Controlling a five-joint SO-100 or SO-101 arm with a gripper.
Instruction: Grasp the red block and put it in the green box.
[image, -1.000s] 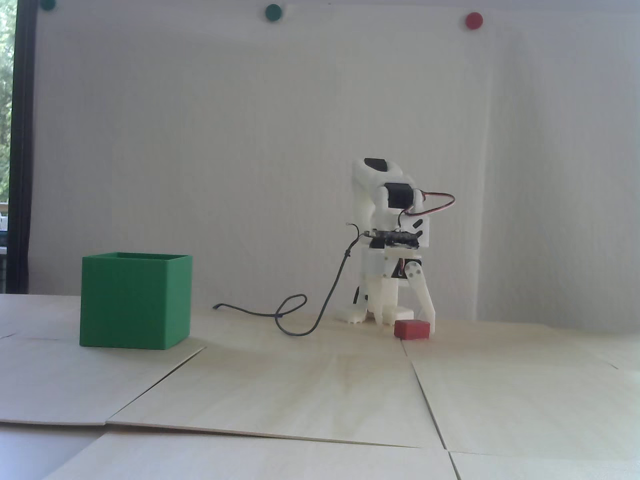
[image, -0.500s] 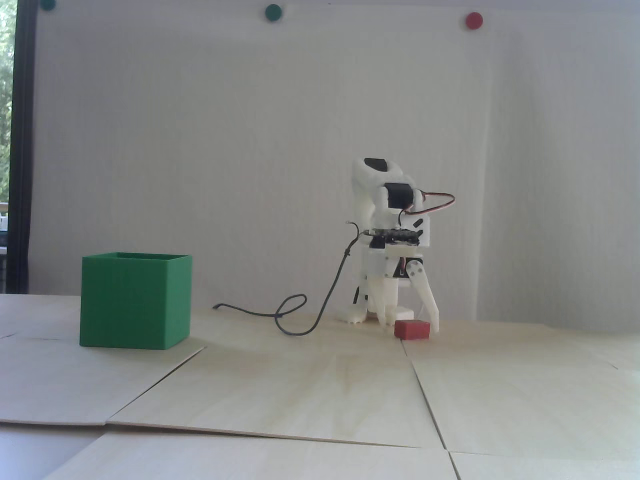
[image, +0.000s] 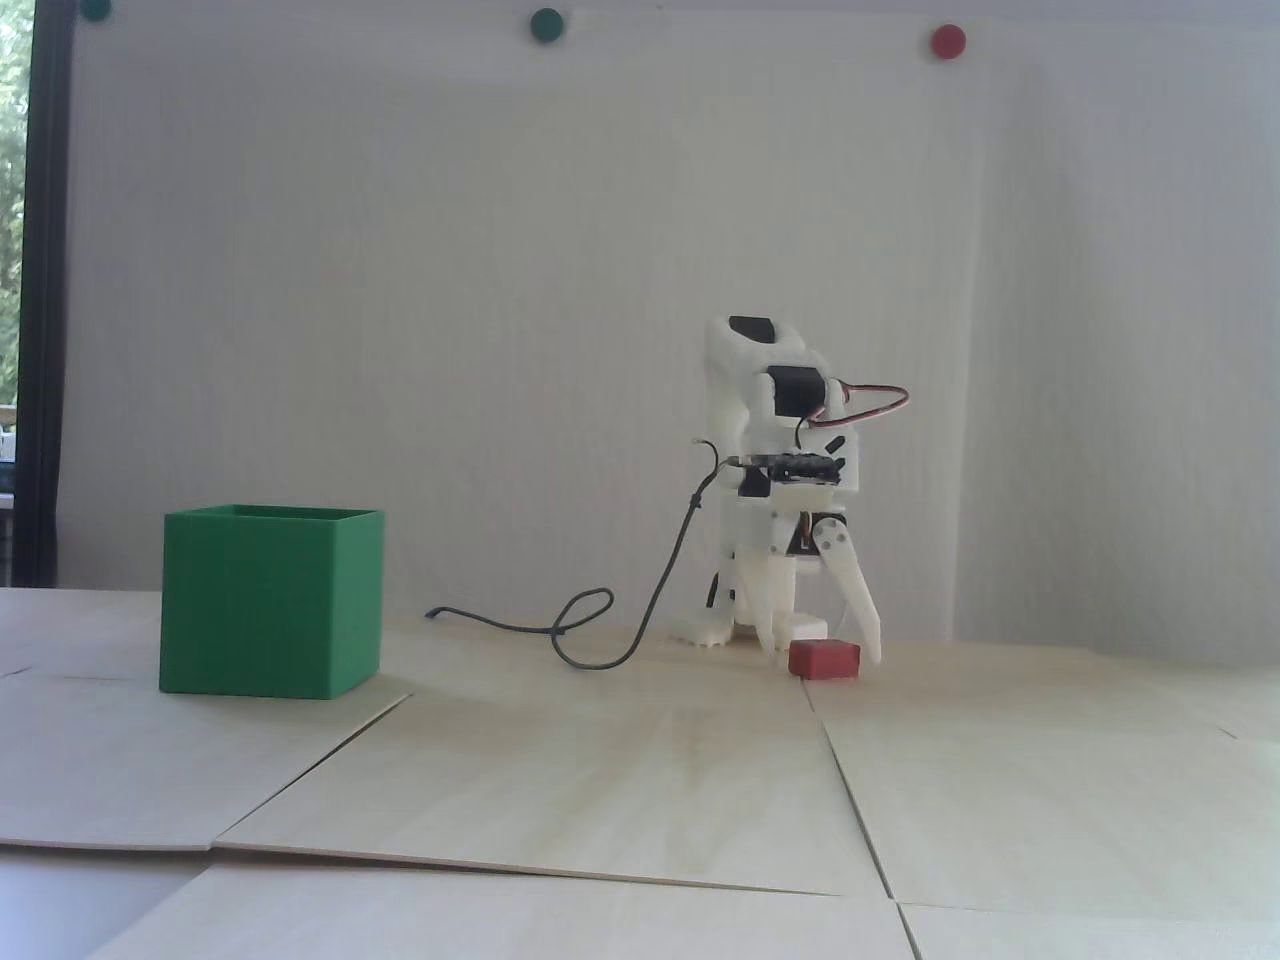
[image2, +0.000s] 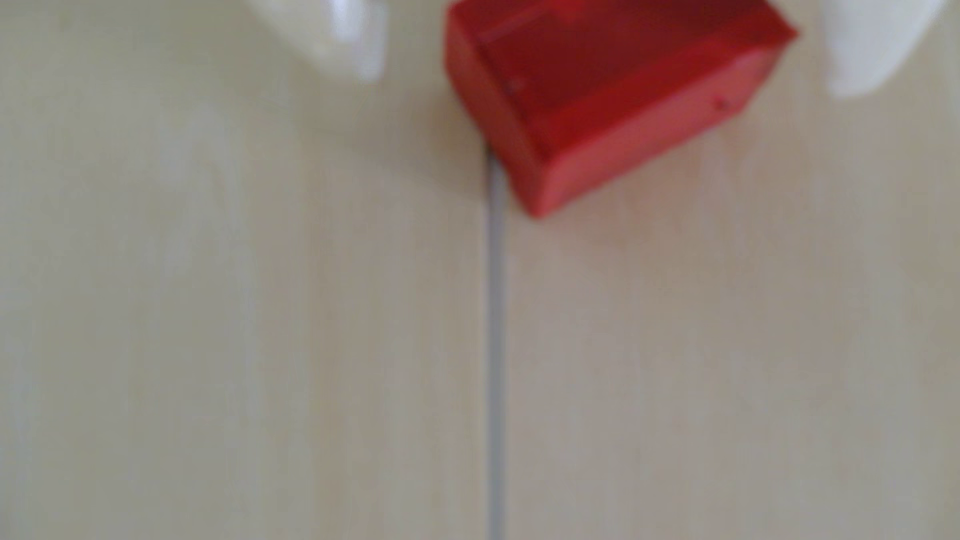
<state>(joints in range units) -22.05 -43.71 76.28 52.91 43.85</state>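
Pale wooden panels (image: 640, 760) across the lower half of the fixed view, white wall (image: 500, 300) behind. Up on the wall: three round dots, two green (image: 546, 24) and one red (image: 947, 41). Counted below: one green box (image: 270, 600) at lower left, open-topped; one black cable (image: 600, 620) looping mid-frame; one white arm (image: 775, 470) right of centre; one red block (image: 824, 659) flat on the panels, well apart from the box. Gripper (image: 822, 645) tips down, jaws part open either side of the block, nothing clamped. Wrist view, blurred: block (image2: 597, 98) at top centre-right beside a panel seam (image2: 494, 363), one white finger (image2: 358, 41) left, gap visible, another right (image2: 872, 46). Against the frame a second earlier: right finger farther out from the block, wrist slightly higher; block and box unmoved.
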